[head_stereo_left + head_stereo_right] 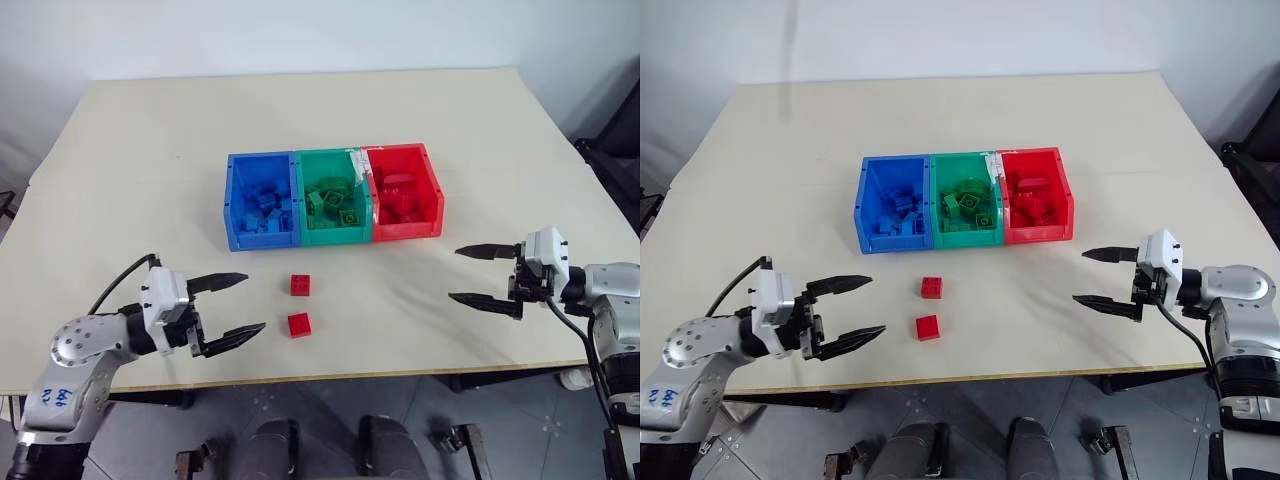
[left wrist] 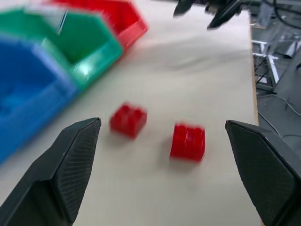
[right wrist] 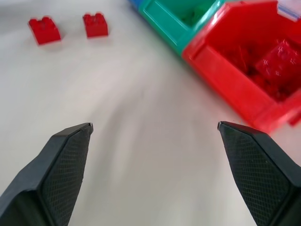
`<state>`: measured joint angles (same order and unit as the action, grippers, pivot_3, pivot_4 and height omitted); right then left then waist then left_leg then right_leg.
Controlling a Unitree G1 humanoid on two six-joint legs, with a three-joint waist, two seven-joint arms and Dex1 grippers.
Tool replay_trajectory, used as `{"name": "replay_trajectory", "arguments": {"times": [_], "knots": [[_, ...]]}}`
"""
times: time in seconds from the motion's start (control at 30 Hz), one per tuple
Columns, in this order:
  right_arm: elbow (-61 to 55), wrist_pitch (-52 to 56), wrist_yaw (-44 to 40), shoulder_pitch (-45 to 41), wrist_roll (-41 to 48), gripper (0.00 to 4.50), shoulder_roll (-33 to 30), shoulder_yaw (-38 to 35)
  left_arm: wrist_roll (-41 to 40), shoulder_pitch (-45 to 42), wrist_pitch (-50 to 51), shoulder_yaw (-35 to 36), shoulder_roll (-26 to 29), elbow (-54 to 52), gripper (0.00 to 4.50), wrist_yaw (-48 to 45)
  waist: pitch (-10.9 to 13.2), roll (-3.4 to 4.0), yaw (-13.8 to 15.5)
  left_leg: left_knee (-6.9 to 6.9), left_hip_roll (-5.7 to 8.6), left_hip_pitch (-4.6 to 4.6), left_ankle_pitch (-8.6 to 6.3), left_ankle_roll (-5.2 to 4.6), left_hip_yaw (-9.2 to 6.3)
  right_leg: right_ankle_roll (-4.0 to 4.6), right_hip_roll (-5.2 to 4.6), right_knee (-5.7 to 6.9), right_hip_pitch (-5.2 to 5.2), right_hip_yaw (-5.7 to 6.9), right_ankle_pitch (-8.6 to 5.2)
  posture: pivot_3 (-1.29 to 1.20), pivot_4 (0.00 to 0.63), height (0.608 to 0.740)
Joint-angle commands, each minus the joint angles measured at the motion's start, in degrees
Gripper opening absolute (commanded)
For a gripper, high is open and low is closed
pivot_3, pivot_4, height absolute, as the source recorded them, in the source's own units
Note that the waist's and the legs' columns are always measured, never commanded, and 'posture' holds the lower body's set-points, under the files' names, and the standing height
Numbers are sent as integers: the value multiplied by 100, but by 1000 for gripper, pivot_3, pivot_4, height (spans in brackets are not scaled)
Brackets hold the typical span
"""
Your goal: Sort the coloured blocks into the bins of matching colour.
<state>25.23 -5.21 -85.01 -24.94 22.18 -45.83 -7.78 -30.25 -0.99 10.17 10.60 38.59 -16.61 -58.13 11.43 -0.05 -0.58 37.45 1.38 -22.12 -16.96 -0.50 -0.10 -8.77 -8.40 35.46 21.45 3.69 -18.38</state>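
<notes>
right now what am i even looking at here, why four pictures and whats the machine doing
This is a two-armed robot standing at a table. Two pictures come from cameras in its head, looking down over its arms; the other two come from a camera on each wrist, looking along that arm's black fingers. The left pincer and the right pincer are both open and hold nothing. On the table stand three joined bins: a blue bin, a green bin and a red bin, each already holding bricks of its own colour. Two red bricks, the farther and the nearer, lie loose in front of the bins, near the left pincer.
</notes>
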Motion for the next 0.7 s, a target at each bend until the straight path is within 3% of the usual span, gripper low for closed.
{"name": "replay_trajectory", "arguments": {"times": [0.03,0.37,0.57,0.7], "knots": [[-484,133,-92,-31,162,4451,219,178,120,16,-222,41,-36,98,4500,23,0,0,-17,0,-1,1,0,1,0,0,1,2,1,0,0,0,150,740],[-2068,1234,-31,-466,399,4451,1195,1313,177,1050,-507,941,211,224,4500,18,0,0,-54,1,-5,-4,-5,7,-11,2,-1,-1,6,3,1,0,150,740],[-2023,1045,-246,-458,485,4451,1110,1187,198,1617,-506,1277,306,287,4500,27,0,0,72,2,-3,-6,-14,4,-15,3,-4,-25,7,7,1,0,150,740],[-1947,949,-291,-230,525,4451,791,898,280,1457,-335,860,252,-192,4500,241,0,-1,143,1,-2,-10,-15,2,-17,5,-6,-40,5,9,6,0,150,740]]}}
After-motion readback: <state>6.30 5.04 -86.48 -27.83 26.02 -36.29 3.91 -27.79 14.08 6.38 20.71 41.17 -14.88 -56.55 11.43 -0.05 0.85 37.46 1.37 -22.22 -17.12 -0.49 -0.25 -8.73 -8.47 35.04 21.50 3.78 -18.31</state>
